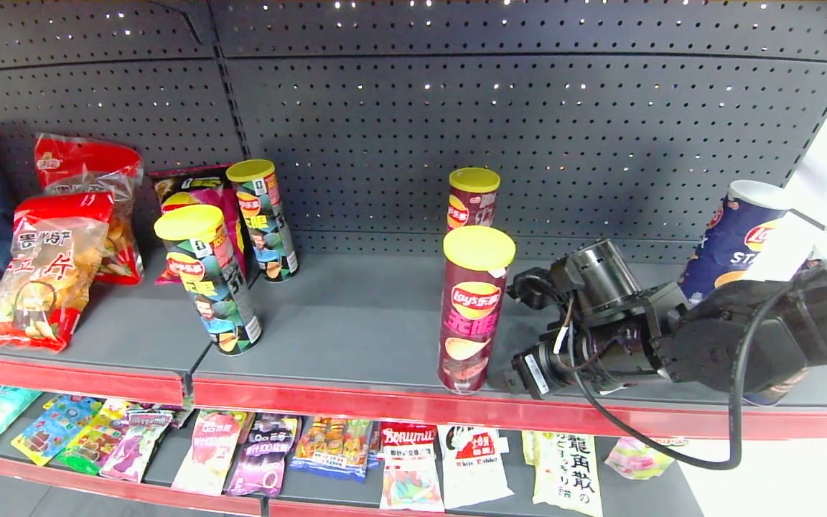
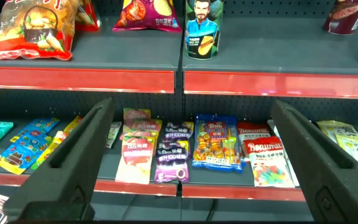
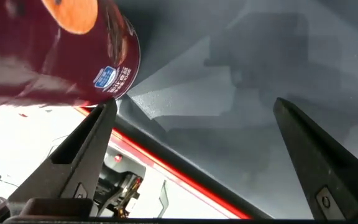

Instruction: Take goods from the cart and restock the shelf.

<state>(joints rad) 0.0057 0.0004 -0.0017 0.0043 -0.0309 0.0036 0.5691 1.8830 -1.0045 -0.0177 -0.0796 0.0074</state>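
Two maroon chip cans in one file on the upper shelf [image 1: 356, 323]: front maroon can [image 1: 476, 309] upright just behind the red front rail [image 1: 385, 406], rear maroon can [image 1: 472, 199] at its 12 o'clock, close to the pegboard back [image 1: 528, 129]. Probably lined up this way, labels outward, to face the row like proper stock.

Right gripper [image 3: 194, 106] low at the front can's 3 to 4 o'clock, jaws spread wide with nothing between them, one finger just beside the can's base; cannot tell whether touching. Reads as placement done, or a small nudge pending.

Left gripper [image 2: 191, 106] gaping too and empty, held off from the shelving, facing the candy packets [image 2: 166, 152] on the lower shelf.

Toward 9 o'clock, green cans [image 1: 209, 276] and red snack bags [image 1: 47, 266]; at 2 o'clock, a blue can [image 1: 733, 237].

Grey metal decking, smooth and level. Plenty of bare room between the maroon file and the blue can for more goods.
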